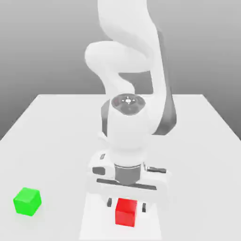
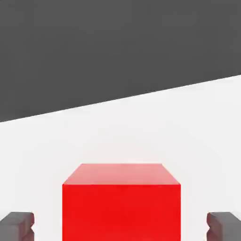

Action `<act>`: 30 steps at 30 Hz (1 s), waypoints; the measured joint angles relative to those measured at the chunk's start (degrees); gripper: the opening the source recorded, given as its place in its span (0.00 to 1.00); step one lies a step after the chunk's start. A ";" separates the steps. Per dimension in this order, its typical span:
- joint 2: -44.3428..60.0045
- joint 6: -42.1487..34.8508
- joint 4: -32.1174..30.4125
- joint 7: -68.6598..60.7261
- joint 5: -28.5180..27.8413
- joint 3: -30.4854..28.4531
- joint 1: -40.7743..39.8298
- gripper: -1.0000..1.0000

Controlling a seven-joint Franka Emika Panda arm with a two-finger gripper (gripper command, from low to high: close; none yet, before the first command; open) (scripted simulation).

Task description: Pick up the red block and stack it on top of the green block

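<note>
The red block (image 1: pixel 126 212) rests on the white table near its front edge. My gripper (image 1: pixel 126 205) is lowered straight over it, with one dark finger (image 1: pixel 109 203) on each side. In the hand view the red block (image 2: pixel 121 202) stands between the two fingertips (image 2: pixel 17 226), and a strip of table shows between each fingertip and the cube's side. The gripper (image 2: pixel 120 227) is open around the block without touching it. The green block (image 1: pixel 27 201) sits on the table at the exterior view's left, well apart from the gripper.
The white table (image 1: pixel 56 141) stretches back behind the arm to a grey backdrop. The arm's white body (image 1: pixel 129 127) rises above the gripper and hides the table's middle.
</note>
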 joint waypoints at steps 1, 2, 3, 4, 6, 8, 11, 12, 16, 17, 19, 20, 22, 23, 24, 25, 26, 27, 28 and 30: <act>0.00 0.01 0.00 0.02 -0.02 0.00 -0.01 0.00; 0.00 0.02 0.00 0.05 -0.05 0.01 -0.01 0.00; 0.00 0.04 0.00 0.07 -0.07 0.02 -0.03 0.00; 0.93 0.84 0.13 0.21 -0.25 -0.16 0.12 0.00; -0.96 -0.75 -0.16 -0.06 0.14 0.21 -0.16 0.00; -4.55 -3.78 -0.71 -0.61 0.91 0.80 -0.59 0.00; -9.62 -8.34 -1.26 -1.83 2.13 0.69 -1.53 0.00; -10.27 -9.24 -1.04 -2.42 2.38 -0.14 -2.56 0.00; -11.22 -11.83 0.50 -5.19 3.29 -4.72 -8.10 0.00; -11.36 -12.42 0.92 -5.92 3.53 -5.89 -9.65 0.00; -11.65 -13.57 1.77 -7.42 4.04 -8.17 -12.85 0.00; -11.81 -14.14 2.20 -8.17 4.31 -9.26 -14.50 0.00; -12.12 -15.27 3.05 -9.70 4.87 -11.36 -17.90 0.00; -12.28 -15.84 3.48 -10.48 5.16 -12.36 -19.66 0.00; -11.88 -15.76 3.82 -11.20 5.59 -12.92 -20.78 0.00; -10.65 -14.77 4.05 -11.86 6.20 -12.96 -21.23 0.00; -9.02 -13.32 4.21 -12.48 6.91 -12.74 -21.56 0.00; -7.18 -11.64 4.34 -13.08 7.67 -12.37 -21.92 0.00; -5.23 -9.83 4.46 -13.64 8.44 -11.97 -22.24 0.00; -3.39 -8.13 4.56 -14.18 9.17 -11.49 -22.63 1.00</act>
